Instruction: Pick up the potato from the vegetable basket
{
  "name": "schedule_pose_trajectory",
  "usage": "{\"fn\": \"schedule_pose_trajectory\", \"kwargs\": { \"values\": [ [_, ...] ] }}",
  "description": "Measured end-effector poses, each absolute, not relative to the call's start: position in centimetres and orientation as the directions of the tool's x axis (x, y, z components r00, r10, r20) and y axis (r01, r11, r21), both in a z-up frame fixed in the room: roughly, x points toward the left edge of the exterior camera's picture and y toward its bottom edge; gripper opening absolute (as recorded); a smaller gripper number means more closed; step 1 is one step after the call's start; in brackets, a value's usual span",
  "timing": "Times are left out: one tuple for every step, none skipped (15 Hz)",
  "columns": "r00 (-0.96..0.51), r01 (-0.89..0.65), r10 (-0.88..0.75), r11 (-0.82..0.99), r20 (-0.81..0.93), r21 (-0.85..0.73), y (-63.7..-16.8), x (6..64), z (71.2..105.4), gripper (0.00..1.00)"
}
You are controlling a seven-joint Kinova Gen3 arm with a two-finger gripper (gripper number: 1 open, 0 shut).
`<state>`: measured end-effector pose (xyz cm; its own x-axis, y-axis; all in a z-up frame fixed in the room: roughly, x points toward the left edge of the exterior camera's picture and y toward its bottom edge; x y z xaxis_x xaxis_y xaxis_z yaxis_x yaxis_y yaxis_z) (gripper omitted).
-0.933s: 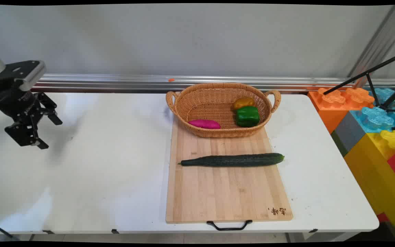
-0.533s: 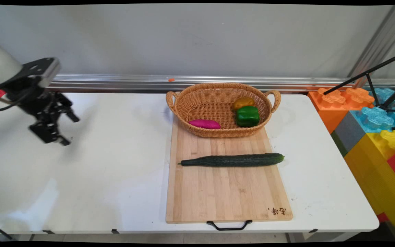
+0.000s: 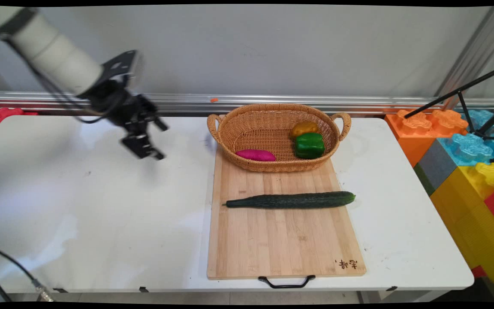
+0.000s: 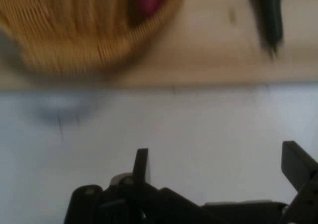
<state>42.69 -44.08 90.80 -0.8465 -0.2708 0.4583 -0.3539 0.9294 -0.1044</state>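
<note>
A wide stretch of bare white table (image 3: 101, 206) lay open on the left, with the gripper (image 3: 149, 141) hanging above it, fingers spread and holding nothing. To its right a wooden cutting board (image 3: 281, 240) blocked the way at table level, carrying a wicker basket (image 3: 272, 165) at its far end and a long cucumber (image 3: 290, 200) lying crosswise. Bare board remained open on the near side of the cucumber.

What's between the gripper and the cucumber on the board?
Nothing visible. The gripper, open and empty, hangs over bare table left of the basket. The cucumber lies alone on the cutting board, nearer the camera than the basket.
</note>
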Motion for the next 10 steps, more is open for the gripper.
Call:
{"fn": "schedule_pose_trajectory", "kwargs": {
  "values": [
    [-0.84,-0.353,-0.257,0.927,0.478,-0.122,-44.9,41.1,90.9,1.0],
    [-0.83,-0.359,-0.248,0.923,0.5,-0.139,-45.9,39.2,91.0,1.0],
    [-0.821,-0.366,-0.243,0.918,0.516,-0.15,-46.7,37.7,91.1,1.0],
    [-0.814,-0.374,-0.243,0.914,0.527,-0.156,-47.3,36.7,91.1,1.0],
    [-0.802,-0.389,-0.245,0.906,0.544,-0.166,-48.3,35.0,91.0,1.0],
    [-0.789,-0.408,-0.251,0.896,0.56,-0.173,-49.4,33.4,90.9,1.0],
    [-0.776,-0.428,-0.262,0.886,0.574,-0.175,-50.4,32.1,90.7,1.0],
    [-0.763,-0.448,-0.273,0.877,0.585,-0.175,-51.3,31.1,90.5,1.0],
    [-0.748,-0.472,-0.289,0.865,0.598,-0.173,-52.5,29.9,90.1,1.0],
    [-0.733,-0.496,-0.307,0.852,0.608,-0.168,-53.7,28.8,89.7,1.0]
  ]
}}
